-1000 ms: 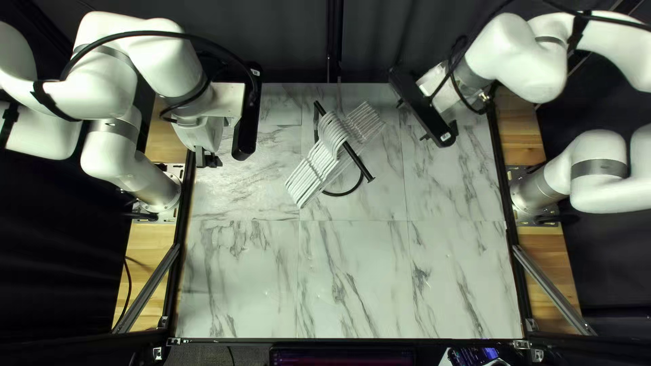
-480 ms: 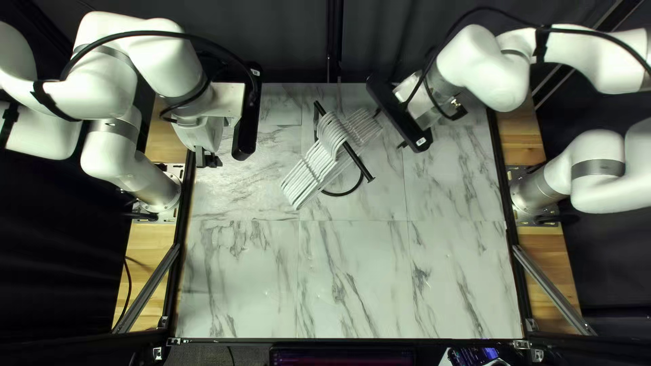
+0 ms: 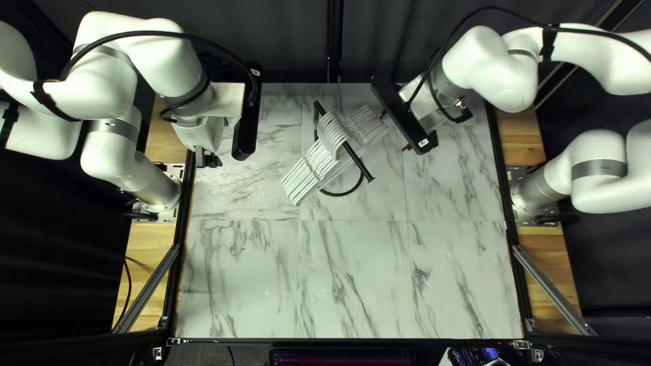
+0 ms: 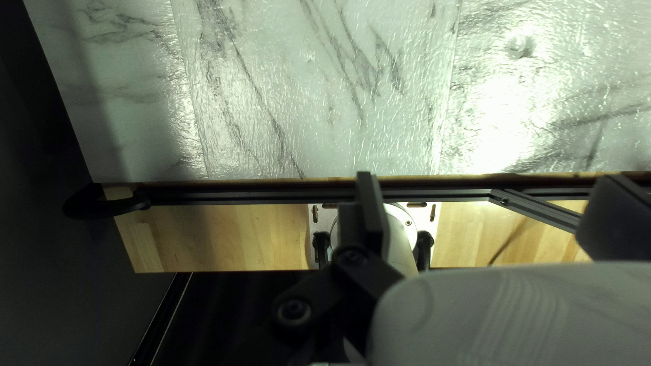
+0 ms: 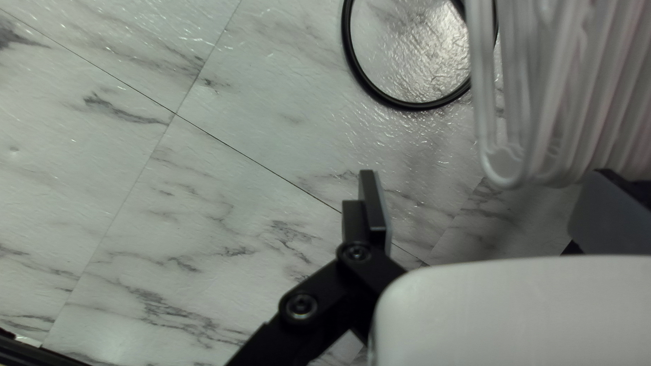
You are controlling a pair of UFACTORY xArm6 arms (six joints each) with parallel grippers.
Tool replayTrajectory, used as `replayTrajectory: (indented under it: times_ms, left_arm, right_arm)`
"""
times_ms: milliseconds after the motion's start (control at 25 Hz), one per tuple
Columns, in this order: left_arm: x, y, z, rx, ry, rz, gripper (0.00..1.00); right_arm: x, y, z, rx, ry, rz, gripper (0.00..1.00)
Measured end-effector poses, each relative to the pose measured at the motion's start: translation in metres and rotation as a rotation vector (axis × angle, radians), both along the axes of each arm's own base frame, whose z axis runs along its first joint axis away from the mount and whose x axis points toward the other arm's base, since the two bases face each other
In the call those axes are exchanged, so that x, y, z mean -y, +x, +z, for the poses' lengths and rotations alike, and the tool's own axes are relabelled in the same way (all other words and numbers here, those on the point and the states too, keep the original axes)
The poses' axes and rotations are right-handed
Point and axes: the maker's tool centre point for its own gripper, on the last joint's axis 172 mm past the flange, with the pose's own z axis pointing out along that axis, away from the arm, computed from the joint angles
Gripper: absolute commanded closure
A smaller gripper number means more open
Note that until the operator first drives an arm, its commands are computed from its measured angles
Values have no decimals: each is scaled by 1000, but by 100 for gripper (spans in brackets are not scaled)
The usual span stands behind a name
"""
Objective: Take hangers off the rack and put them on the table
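White plastic hangers (image 3: pixel 308 177) on black tubular rack (image 3: pixel 359 163), near right end effector (image 3: pixel 395 131) | its fingers wide apart, contact possibly hidden | left end effector (image 3: pixel 207 160) well away, fingers wide apart

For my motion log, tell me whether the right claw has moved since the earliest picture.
Yes: in the top left view, the right claw has shifted leftward, closer to the stationary black rack.

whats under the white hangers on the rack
Part of a black ring, apparently the base of the rack, on the marbled table. The hangers cover other parts of it and the table directly beneath.
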Motion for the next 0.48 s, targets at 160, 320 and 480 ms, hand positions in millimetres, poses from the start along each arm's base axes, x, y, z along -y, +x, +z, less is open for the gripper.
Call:
replayTrajectory:
  times_ms: [160,320,480]
  left_arm:
    - [0,0,0,0,0,0,0]
    - [0,0,0,0,0,0,0]
    - [0,0,0,0,0,0,0]
  right_arm:
    - [-6,3,-1,0,1,1,0]
    - [-15,10,1,2,7,9,0]
    - [-26,14,4,-10,14,12,0]
